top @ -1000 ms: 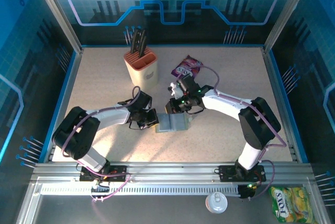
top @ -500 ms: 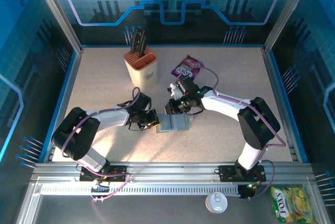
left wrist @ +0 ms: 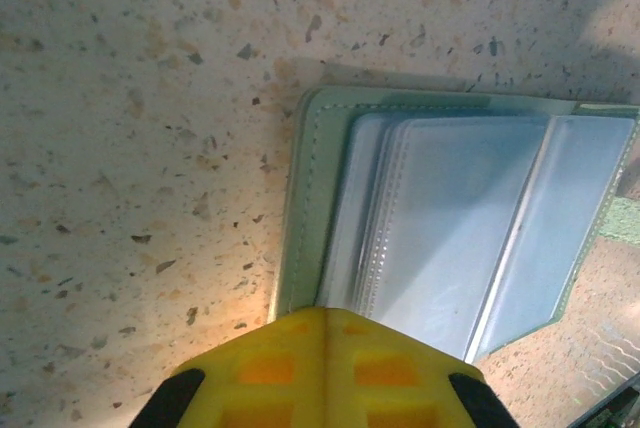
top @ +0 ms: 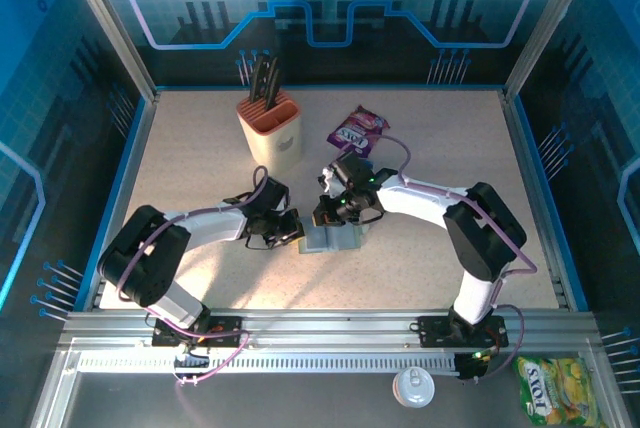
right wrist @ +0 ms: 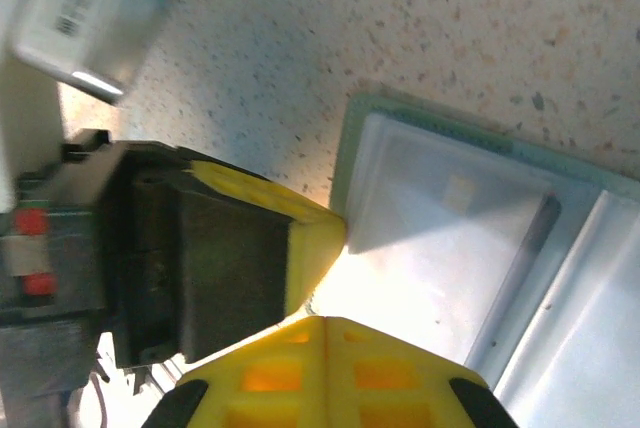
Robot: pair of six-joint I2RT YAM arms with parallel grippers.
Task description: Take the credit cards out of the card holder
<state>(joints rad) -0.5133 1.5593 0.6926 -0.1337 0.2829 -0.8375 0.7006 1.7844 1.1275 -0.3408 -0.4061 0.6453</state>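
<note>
The card holder [top: 336, 239] lies open on the table between my two arms, a grey-green case with clear sleeves [left wrist: 470, 218]. The credit cards are hidden. My left gripper [top: 298, 235] is shut, and its yellow tip [left wrist: 325, 314] rests on the holder's left edge. My right gripper [top: 326, 219] is shut too. Its tip [right wrist: 325, 321] sits over the holder's left panel [right wrist: 440, 248], right beside the left gripper's yellow finger [right wrist: 305, 238]. Nothing shows between either pair of fingers.
A beige and orange knife block [top: 270, 128] stands at the back, left of centre. A purple snack packet [top: 357, 130] lies behind the right arm. Off the table at the front right are a yellow-green packet [top: 555, 388] and a white lid [top: 413, 386].
My right gripper has slid a little left over the holder, toward the left gripper, and closed the last bit. The left arm and the holder have stayed put.
</note>
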